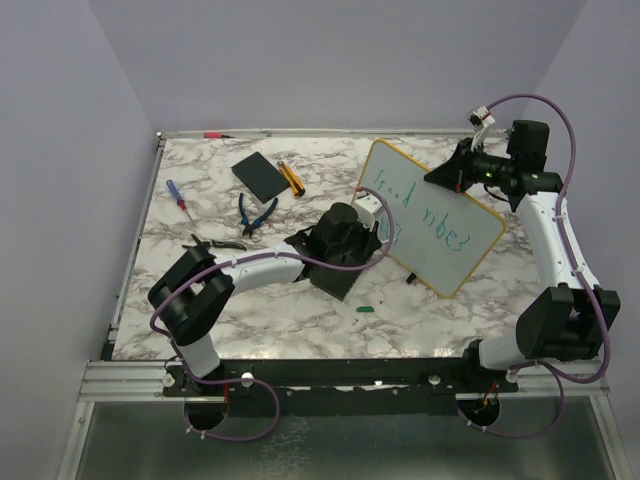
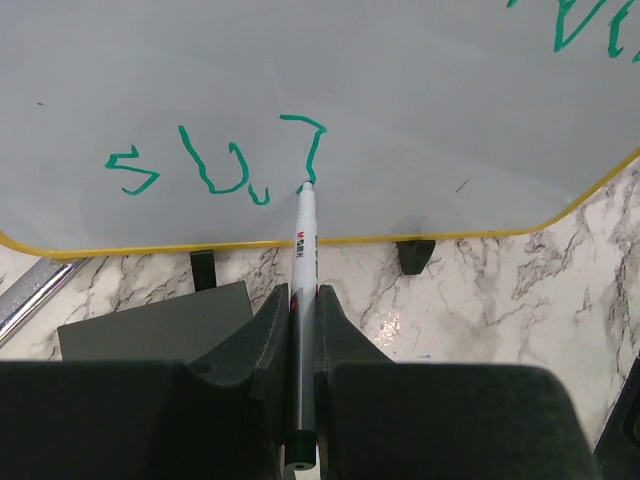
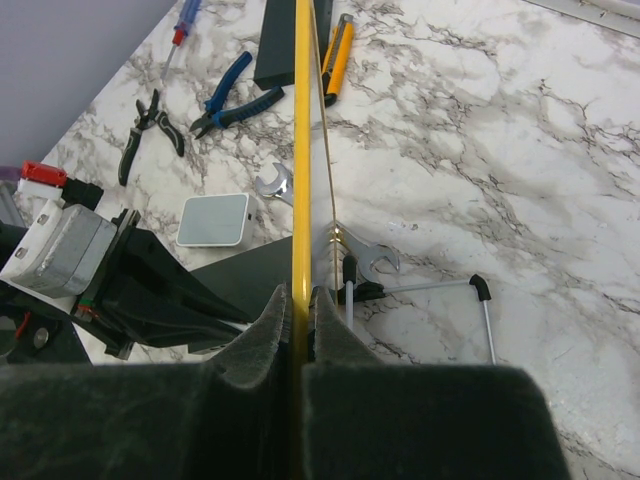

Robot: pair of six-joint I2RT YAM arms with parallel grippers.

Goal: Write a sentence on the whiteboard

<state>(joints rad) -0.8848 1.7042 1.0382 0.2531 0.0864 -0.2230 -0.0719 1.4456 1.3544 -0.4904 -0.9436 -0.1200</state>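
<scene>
The whiteboard (image 1: 435,260) stands tilted on edge on the right half of the marble worktop (image 1: 300,310). Its face is turned toward the left arm, and the green sentence (image 1: 440,222) runs across it in two lines. The right tool (image 3: 297,305) is closed on the board's thin yellow rim, at its far right edge. The left tool (image 2: 300,330) is shut on a white marker (image 2: 303,230), and the marker's tip touches the board at the foot of the question mark's stroke.

The likeliest trouble comes from pressure. The rim offers only a narrow hold, so a hard push from the marker could swing the board in the right tool or skid its small black feet (image 2: 415,255) along the marble, bending the stroke.

If the tip drags instead of lifting cleanly, it would leave a stray green tail where a separate dot belongs. The left tool also sits close to the fresh lettering and could smear it as it pulls away. The marker is long and gripped far back, so it may twist between the fingers under side load.
</scene>
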